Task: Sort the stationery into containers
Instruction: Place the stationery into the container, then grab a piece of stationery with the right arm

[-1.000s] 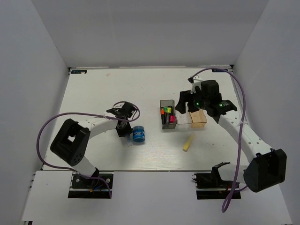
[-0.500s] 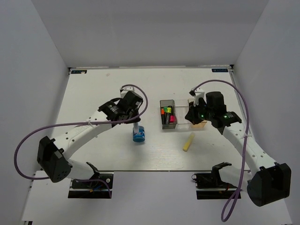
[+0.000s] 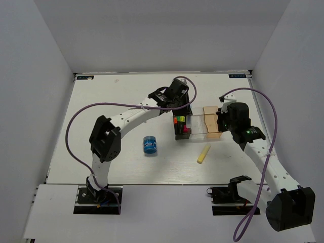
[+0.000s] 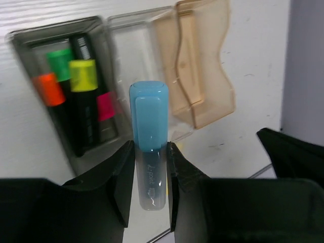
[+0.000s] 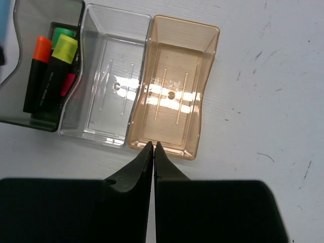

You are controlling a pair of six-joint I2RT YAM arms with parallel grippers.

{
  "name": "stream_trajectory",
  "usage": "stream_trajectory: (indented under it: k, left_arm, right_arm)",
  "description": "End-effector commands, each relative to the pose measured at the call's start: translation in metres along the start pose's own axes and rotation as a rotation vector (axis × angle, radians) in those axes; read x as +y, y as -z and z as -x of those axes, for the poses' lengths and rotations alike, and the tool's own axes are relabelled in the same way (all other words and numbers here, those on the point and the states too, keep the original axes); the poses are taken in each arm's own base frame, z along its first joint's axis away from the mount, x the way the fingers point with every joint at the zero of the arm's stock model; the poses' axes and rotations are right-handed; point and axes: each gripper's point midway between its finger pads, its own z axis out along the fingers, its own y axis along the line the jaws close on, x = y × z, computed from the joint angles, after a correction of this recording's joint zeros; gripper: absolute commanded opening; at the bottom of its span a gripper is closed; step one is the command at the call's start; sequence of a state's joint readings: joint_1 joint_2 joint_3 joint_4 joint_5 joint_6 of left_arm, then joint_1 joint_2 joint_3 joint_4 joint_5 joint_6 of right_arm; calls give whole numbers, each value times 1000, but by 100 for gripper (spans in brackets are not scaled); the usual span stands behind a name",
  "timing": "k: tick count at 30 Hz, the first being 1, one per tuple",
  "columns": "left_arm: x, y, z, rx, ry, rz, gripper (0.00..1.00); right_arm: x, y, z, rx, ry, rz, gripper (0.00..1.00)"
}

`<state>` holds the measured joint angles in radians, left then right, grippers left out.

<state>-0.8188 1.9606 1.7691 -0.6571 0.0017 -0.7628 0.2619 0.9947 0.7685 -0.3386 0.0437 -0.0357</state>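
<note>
Holding light blue stick (image 4: 149,121) in my left gripper (image 4: 150,167) over the bin row (image 4: 134,45), frame centre | right gripper (image 5: 153,152) pinched closed, empty, tips at lower edge of tan bin (image 5: 174,96) | highlighters (image 5: 50,76) in grey bin (image 5: 40,15), upper left

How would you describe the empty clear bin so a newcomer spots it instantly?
On the table, right of centre, sits a row of three joined bins. The clear bin is the middle one, flanked by the dark grey bin holding highlighters and the tan-orange bin. It alone is colourless and see-through.
</note>
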Motion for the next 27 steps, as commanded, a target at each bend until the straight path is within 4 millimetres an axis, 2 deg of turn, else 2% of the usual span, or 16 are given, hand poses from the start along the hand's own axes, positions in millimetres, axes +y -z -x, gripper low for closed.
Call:
stream_trajectory:
  k: [1, 3, 6, 8, 11, 13, 14, 16, 17, 18, 21, 23, 24, 25, 26, 27]
  left_arm:
    - [-54, 3, 29, -43, 50, -225, 0]
    - [-57, -18, 30, -35, 101, -251, 0]
    - [-61, -39, 33, -36, 131, -271, 0]
    - [-64, -48, 33, -37, 145, -283, 3]
    - [-60, -65, 28, -15, 163, -274, 8]
    - [-59, -75, 26, -4, 164, -264, 26]
    - [-60, -75, 27, -6, 164, -264, 43]
    - [-56, -79, 27, -8, 162, -245, 60]
    - [-56, -79, 26, -9, 159, -243, 64]
    - [-52, -80, 26, -8, 160, -233, 71]
    - [-51, -72, 31, -14, 149, -233, 76]
    - [-57, -58, 38, -32, 129, -248, 72]
    - [-57, -52, 38, -30, 115, -251, 61]
    - [-60, -41, 41, -38, 105, -261, 18]
    - [-63, -26, 43, -45, 86, -271, 0]
    - [-68, -6, 49, -65, 54, -284, 0]
  right_arm:
    - [-14, 0, 11, -60, -15, -62, 4]
    - [-14, 0, 10, -63, -14, -57, 4]
    - [-16, 1, 8, -63, -21, -52, 17]
    - [-14, 1, 6, -62, -25, -38, 33]
    - [-13, 0, 5, -63, -27, -26, 39]
    - [-14, 0, 5, -62, -27, -25, 43]
    - [-15, -1, 3, -56, -29, -25, 46]
    - [-9, 1, 3, -58, -15, 11, 58]
    - [-6, 0, 0, -51, -5, 39, 70]
    - [-3, 2, 2, -59, 10, 59, 73]
    - [16, 6, -2, -49, 84, 190, 81]
    - [38, 11, -5, -52, 161, 340, 84]
    - [45, 13, -10, -38, 185, 391, 84]
    - [57, 19, -12, -59, 295, 491, 80]
    - [76, 26, -16, -73, 336, 624, 75]
    - [94, 38, -16, -112, 383, 761, 61]
